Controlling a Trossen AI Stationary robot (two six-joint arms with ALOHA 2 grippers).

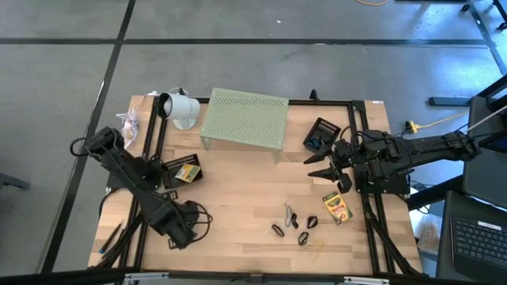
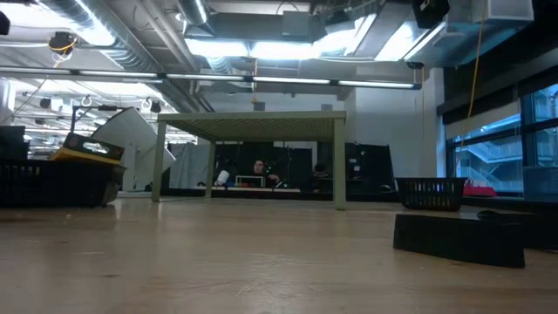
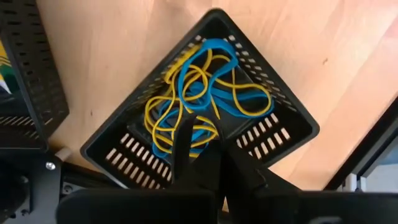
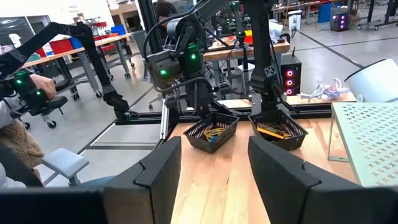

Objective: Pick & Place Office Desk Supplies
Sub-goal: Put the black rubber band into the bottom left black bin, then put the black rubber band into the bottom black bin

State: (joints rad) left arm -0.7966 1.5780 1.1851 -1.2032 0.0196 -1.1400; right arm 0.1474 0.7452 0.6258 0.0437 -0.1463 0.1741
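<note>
My left gripper point(image 3: 200, 138) points straight down, shut, over a black mesh basket point(image 3: 283, 102) at the table's near left point(image 1: 192, 224). The basket holds blue and yellow rubber bands point(image 3: 208, 93). A second black basket point(image 1: 181, 171) beside it holds a yellow-green card box point(image 1: 187, 173). On the wood at near right lie several black binder clips point(image 1: 295, 226), a tan rubber band point(image 1: 317, 248) and another yellow-green box point(image 1: 337, 207). My right gripper point(image 1: 323, 166) hangs level above the table's right side, open point(image 4: 208, 168), with nothing between its fingers. My left gripper comes from above with its shut fingertips point(image 3: 186, 127) right over the tangle of bands in the basket. Whether they touch or pinch a band I cannot tell, because the fingers themselves hide that spot.
A pale green perforated riser point(image 1: 244, 119) stands at the far middle, with a white cup-shaped object point(image 1: 181, 108) to its left and a third black basket point(image 1: 321, 134) to its right. Black rails point(image 1: 238, 101) frame the table. A seated person point(image 4: 18, 134) shows beyond the table's left side.
</note>
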